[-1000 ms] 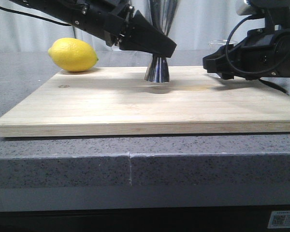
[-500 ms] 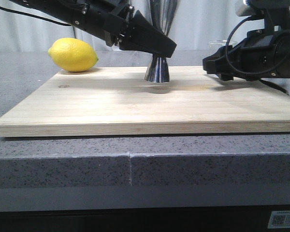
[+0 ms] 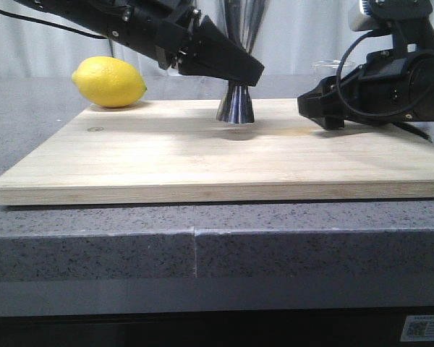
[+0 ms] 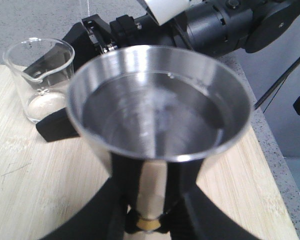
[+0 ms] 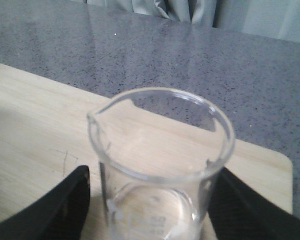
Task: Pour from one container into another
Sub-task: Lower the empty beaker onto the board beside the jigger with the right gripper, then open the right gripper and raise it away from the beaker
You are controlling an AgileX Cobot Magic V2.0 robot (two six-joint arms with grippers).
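Wooden board (image 3: 224, 155) lies on the grey counter (image 3: 202, 246), lemon (image 3: 109, 82) at its far left corner. Steel jigger (image 4: 160, 107) stands upright mid-board, clear liquid in its upper cup; left gripper (image 4: 149, 212) is clamped at its waist (gold band just visible). Glass beaker (image 5: 160, 165) stands upright on the board's right side, between the right gripper's (image 5: 150, 210) fingers; contact unclear.

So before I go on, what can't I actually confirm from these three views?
- Front view: beaker mostly behind right arm; only its rim shows.
- Right wrist view: beaker base cut by frame edge; grip contact unclear.
- Left wrist view: jigger blurred; liquid level uncertain.
- Front view: left gripper covers jigger's waist.
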